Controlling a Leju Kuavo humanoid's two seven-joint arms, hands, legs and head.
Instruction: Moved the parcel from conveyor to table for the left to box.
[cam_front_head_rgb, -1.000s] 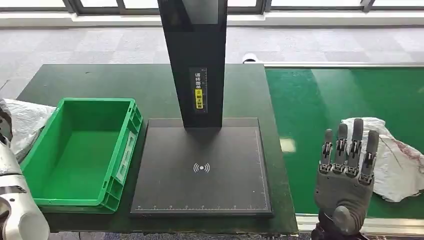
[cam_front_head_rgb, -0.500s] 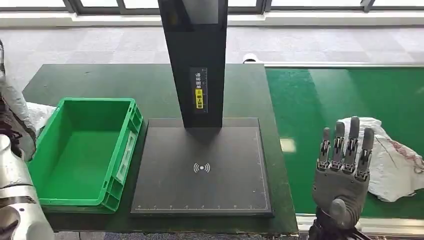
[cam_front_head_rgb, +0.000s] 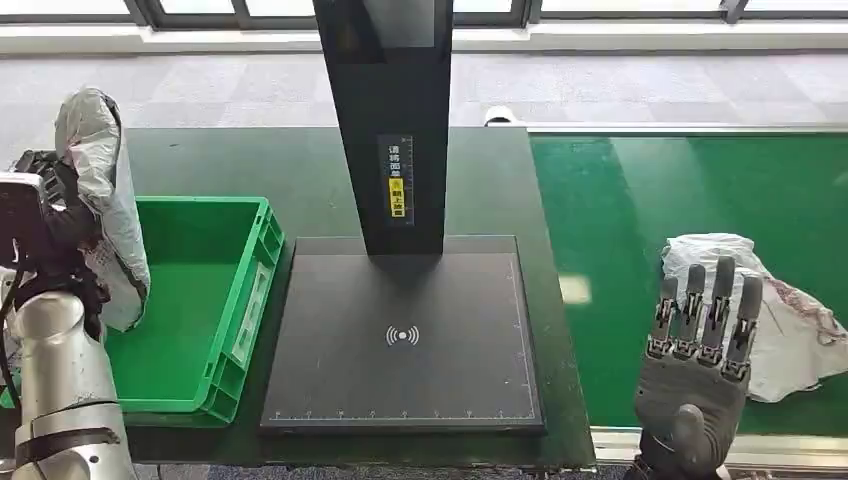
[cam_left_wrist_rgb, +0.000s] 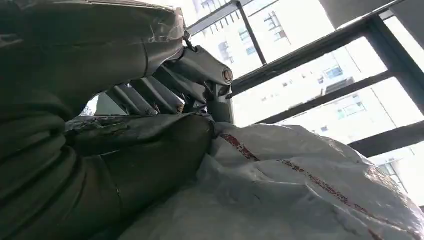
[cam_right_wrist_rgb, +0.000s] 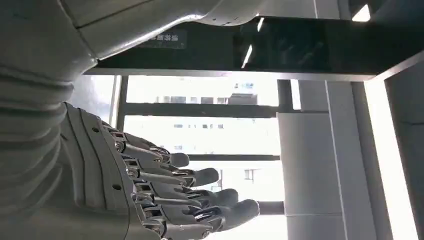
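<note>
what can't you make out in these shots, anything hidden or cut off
- Left hand, head view: its fingers are hidden behind the grey parcel it holds.
- Green box: near-left corner covered by the left arm.
- White parcel on the conveyor: partly hidden by the right hand.
- Scanner label: too small to read.

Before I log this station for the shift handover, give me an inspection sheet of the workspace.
Surface: dark green table carrying a black scan pad with a tall black post.
Job's things: grey parcel held above the green box; white parcel on the green conveyor.
Clutter: nothing seen.
Hands: left hand grips the grey parcel; right hand open, fingers apart, beside the white parcel.
Cables: black cable along the left arm.
Surroundings: grey floor, window frames.
</note>
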